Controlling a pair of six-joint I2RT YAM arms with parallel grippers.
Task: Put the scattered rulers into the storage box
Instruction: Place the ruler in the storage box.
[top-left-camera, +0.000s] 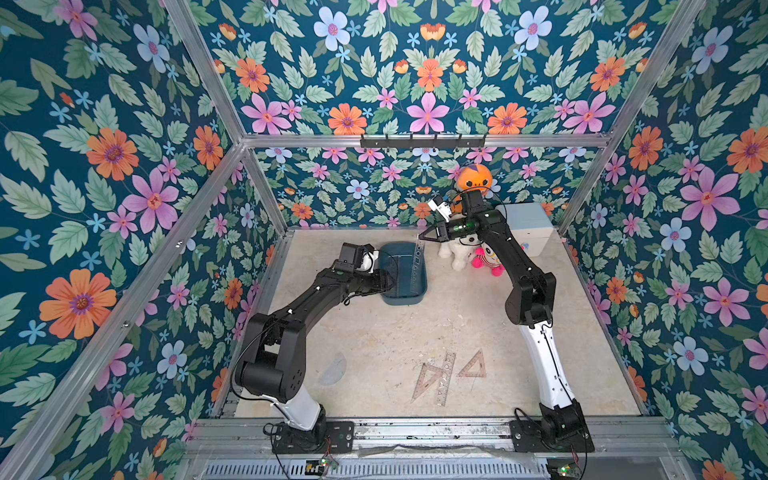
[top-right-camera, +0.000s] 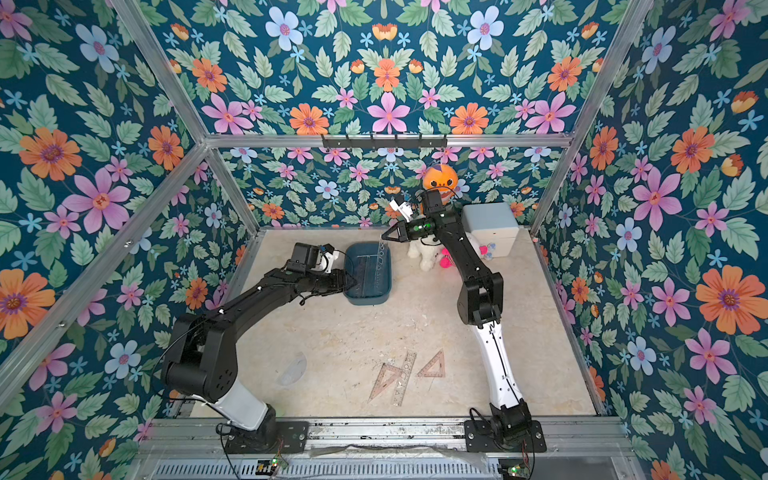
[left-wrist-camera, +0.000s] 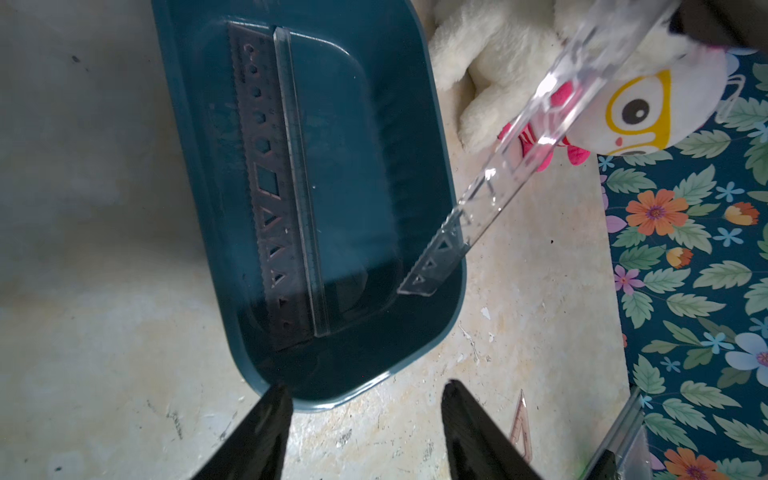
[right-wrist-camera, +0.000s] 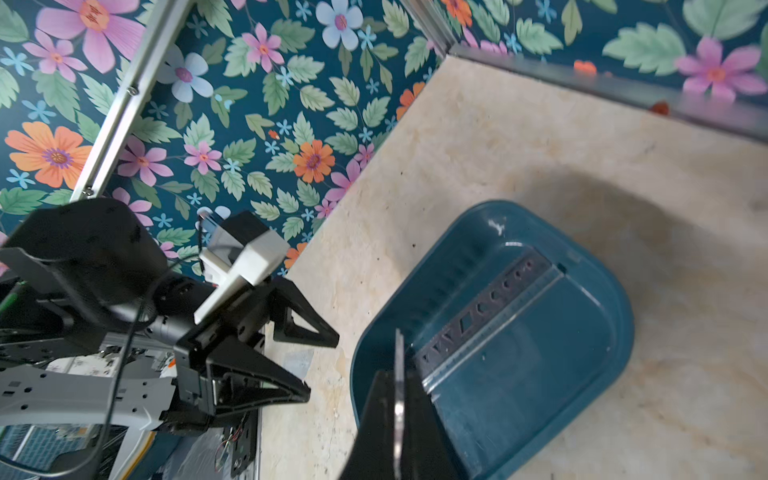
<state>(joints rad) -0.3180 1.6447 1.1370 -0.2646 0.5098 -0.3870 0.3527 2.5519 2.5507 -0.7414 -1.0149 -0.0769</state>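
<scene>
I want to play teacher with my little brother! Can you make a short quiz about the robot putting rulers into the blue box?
1. True or false: the left gripper is clamped on a ruler.
2. What does the right gripper hold? A) a clear ruler B) a pencil C) nothing
3. How many triangles lie on the table, outside the box?

Key:
1. False. Its jaws are open and empty.
2. A. The ruler's free end reaches into the box.
3. Two.
</scene>
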